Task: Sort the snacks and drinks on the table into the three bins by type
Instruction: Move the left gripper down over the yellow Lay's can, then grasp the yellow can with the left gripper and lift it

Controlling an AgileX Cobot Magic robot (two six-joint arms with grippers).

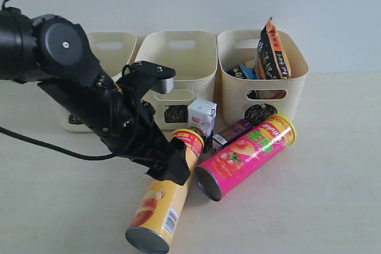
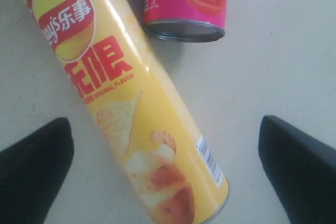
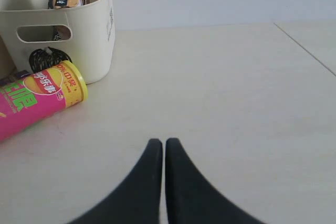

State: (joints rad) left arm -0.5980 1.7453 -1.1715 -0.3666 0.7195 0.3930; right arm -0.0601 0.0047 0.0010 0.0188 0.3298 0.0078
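The left gripper (image 2: 165,129) hangs wide open over the yellow tube (image 2: 121,108) — one finger on either side, neither touching it. That tube lies flat on the table (image 1: 321,206), just beside the pink tube (image 1: 247,154) (also lying down). The white carton (image 1: 202,114) and the purple carton (image 1: 232,133) sit between the tubes and the bins (image 1: 178,43). The right gripper (image 3: 164,148) holds nothing — fingertips pressed together above the table.

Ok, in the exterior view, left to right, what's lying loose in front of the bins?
yellow chip tube → white carton → pink chip tube; the purple carton overlaps that last one, so it's left out.
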